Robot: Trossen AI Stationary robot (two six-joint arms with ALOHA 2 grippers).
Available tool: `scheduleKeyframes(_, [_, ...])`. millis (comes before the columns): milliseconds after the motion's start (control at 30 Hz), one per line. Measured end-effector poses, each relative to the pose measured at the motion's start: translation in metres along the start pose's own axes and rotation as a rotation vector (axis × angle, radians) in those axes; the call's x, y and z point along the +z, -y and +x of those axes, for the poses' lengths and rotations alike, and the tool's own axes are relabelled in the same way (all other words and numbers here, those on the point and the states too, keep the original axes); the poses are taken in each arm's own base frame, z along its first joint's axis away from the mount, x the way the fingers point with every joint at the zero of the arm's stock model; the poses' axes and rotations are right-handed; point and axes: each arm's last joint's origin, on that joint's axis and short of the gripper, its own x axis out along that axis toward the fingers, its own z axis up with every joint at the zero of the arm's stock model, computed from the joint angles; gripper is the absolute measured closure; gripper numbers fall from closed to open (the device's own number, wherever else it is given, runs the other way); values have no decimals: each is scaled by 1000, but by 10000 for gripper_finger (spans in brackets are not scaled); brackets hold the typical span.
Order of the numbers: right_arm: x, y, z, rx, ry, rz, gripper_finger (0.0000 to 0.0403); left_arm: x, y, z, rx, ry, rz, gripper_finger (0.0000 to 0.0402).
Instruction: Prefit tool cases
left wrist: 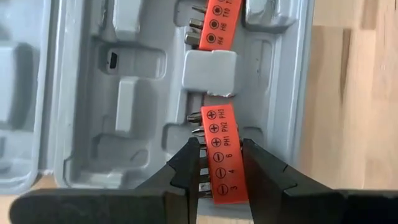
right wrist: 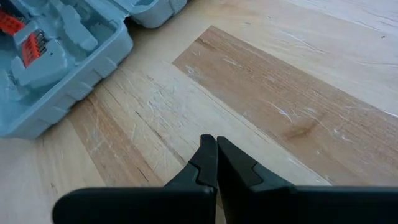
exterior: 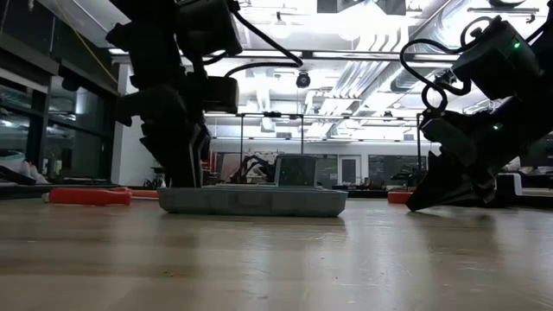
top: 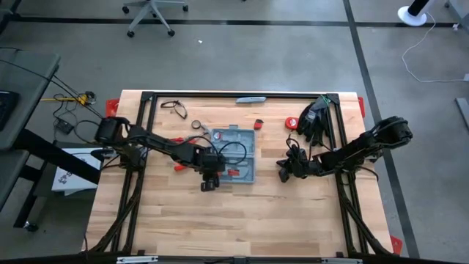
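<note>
A: How do the arms stand?

B: The left arm reaches from the left side across the bench (top: 183, 227). Its left gripper (left wrist: 215, 163) hangs over the front edge of the open tool case (top: 236, 152), pointing down into it. The fingers (left wrist: 189, 163) stand narrow on both sides of an orange bit holder (left wrist: 225, 155) that lies in the tray; I cannot tell if they press it.

A: Is there writing?

B: Yes, on the holder I read "PH1", then "6", "4", "3", beside cross and slot marks.

A: And the case?

B: It is blue-grey moulded plastic with shaped pockets, lying open and flat at the middle of the bench.

A: The right arm?

B: The right gripper (right wrist: 216, 158) is to the right of the case, low over the scratched wooden surface, fingers closed together, holding nothing.
</note>
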Motion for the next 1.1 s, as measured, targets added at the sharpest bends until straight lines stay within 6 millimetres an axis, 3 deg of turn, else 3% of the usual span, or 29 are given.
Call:
scheduleKeyframes(533, [0, 0, 0, 4, 2, 13, 402, 3, -13, -6, -16, 21, 78, 320])
scheduleKeyframes(1100, [0, -1, 0, 6, 2, 14, 402, 6, -15, 9, -46, 28, 115, 320])
